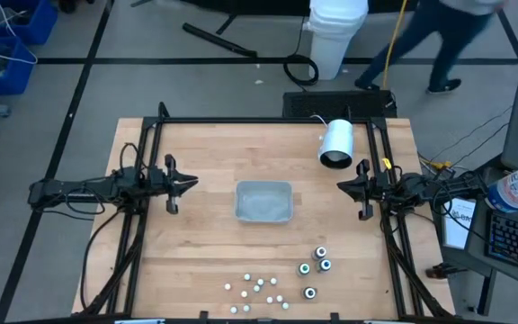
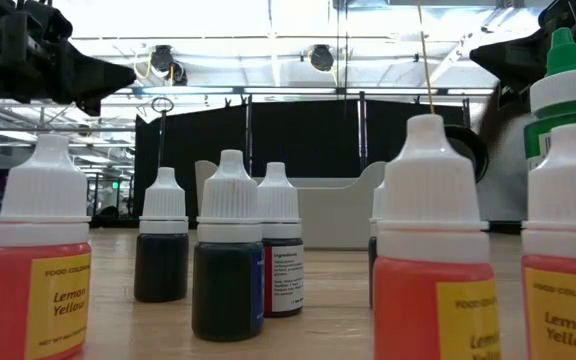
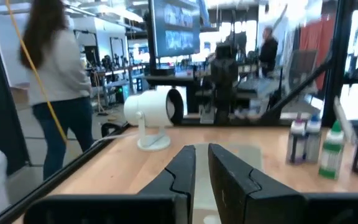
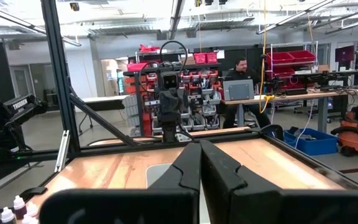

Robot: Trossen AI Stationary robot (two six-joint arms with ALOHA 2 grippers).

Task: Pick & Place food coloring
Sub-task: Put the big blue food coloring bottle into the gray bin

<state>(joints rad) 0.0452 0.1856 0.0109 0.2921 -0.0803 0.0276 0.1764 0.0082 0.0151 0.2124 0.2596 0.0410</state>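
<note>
Two dark arms wait at mid-counter, one either side of the grey tray (image 1: 263, 201), with no bottle yet taken; the food coloring (image 1: 315, 267) stands in a loose cluster on the counter (image 1: 205, 243) near its front edge, right of centre, with a scatter of smaller white-capped bottles just to its left. The right end effector (image 1: 343, 187) sits nearer that cluster, so the pick looks best begun from there: it would have to come toward the front edge, descend over a single outlying bottle and close on the body below the cap, clear of its neighbours, which stand close enough to topple. Its fingers are pressed together and hold nothing; the left end effector (image 1: 193, 183) is slightly open and empty, touching nothing.
</note>
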